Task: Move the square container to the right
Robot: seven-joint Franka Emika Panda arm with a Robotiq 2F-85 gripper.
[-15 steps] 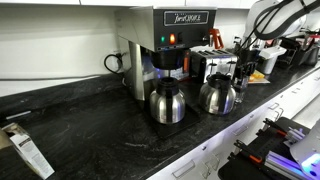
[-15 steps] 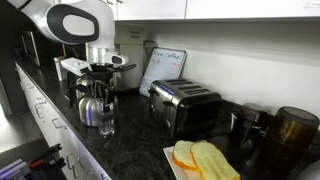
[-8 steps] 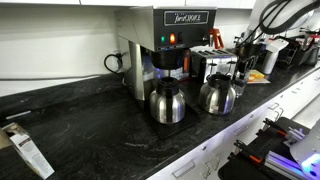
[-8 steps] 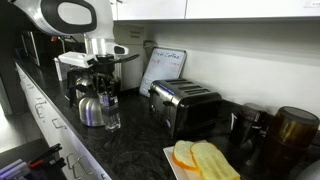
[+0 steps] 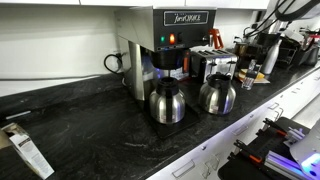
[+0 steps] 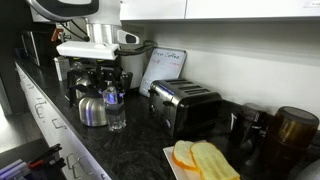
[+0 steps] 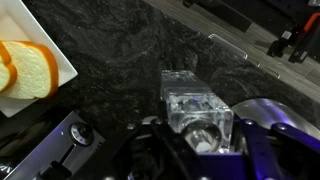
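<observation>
The square container is a tall clear bottle with a faint bluish tint. In the wrist view it sits between my gripper's two fingers, above the dark speckled counter. In an exterior view the container hangs under my gripper, just above the counter. It is in front of a steel carafe and left of the toaster. The gripper is shut on the container.
A white plate with yellow-orange slices lies at the counter's near end and also shows in the wrist view. One steel carafe stands under the coffee maker and another beside it. A dark jar stands at the far right.
My gripper has moved up and to the right with the container, which has risen off the counter beside the carafe toward the toaster.
</observation>
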